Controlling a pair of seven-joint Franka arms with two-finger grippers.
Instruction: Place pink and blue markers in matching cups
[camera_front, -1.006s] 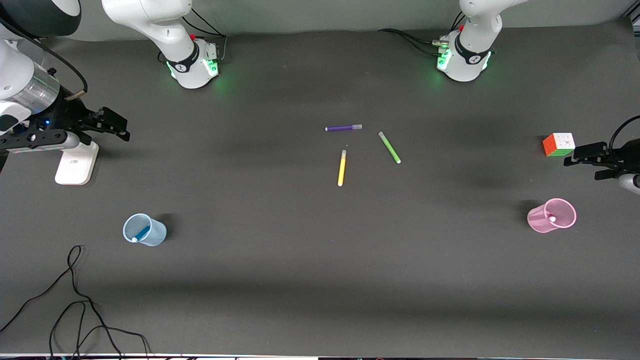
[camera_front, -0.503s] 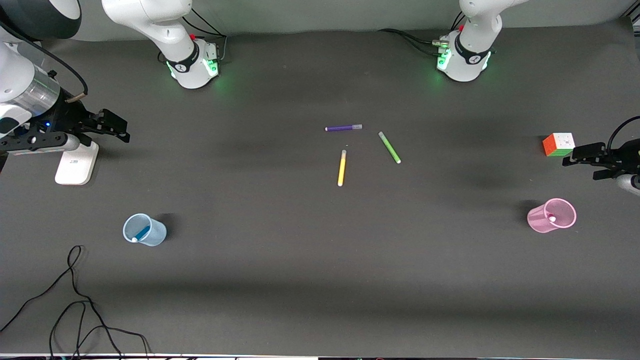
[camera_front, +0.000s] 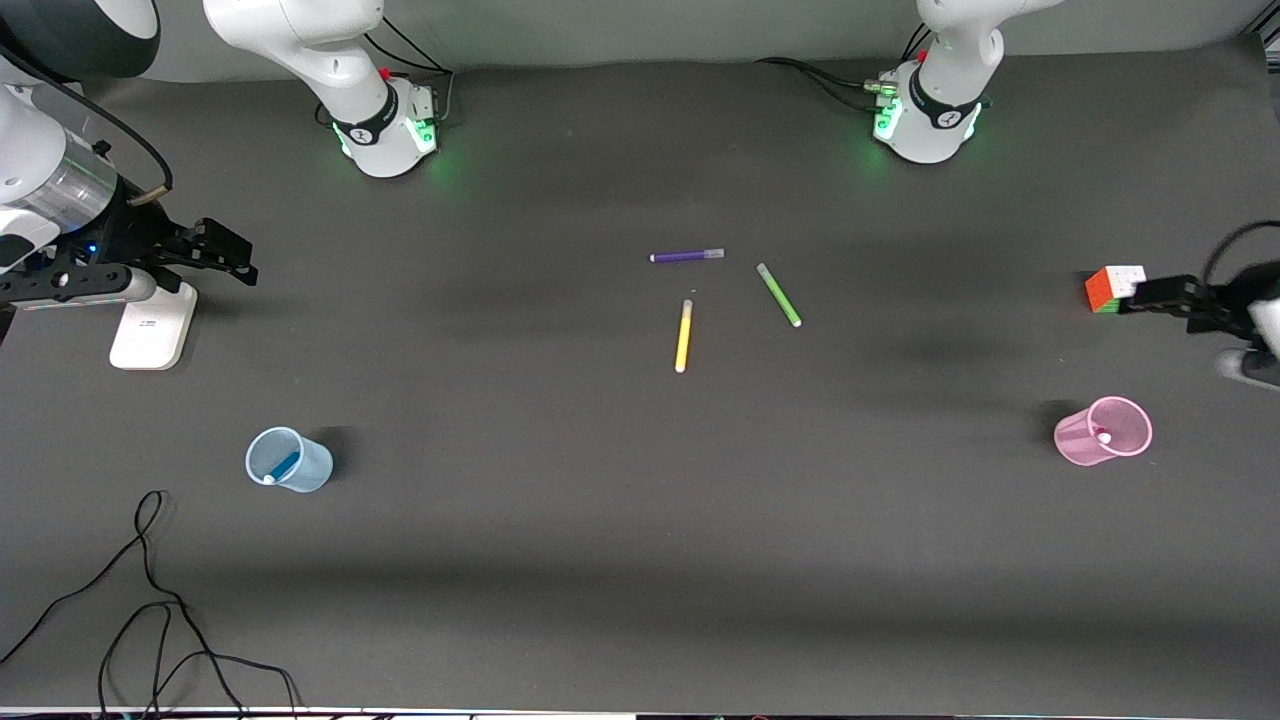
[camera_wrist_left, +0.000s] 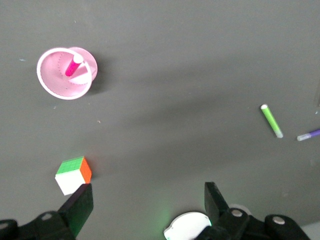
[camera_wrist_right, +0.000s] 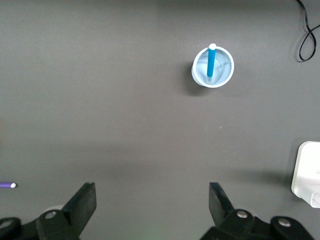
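Blue marker (camera_wrist_right: 211, 60) stands in the blue cup (camera_wrist_right: 213, 67), pink marker (camera_wrist_left: 74, 65) in the pink cup (camera_wrist_left: 66, 73); both look light, stiff and slick, best pinched mid-barrel. Left claw (camera_wrist_left: 149, 207) and right claw (camera_wrist_right: 152, 204) hang wide and empty over the bench (camera_front: 640, 520), cups well apart.

5 markers: pink marker (camera_front: 1103, 436), blue marker (camera_front: 281, 468), purple (camera_front: 687, 256), green (camera_front: 779, 295), yellow (camera_front: 684, 336); 2 cups, pink (camera_front: 1082, 440), blue (camera_front: 306, 468); 1 puzzle cube (camera_front: 1104, 289).
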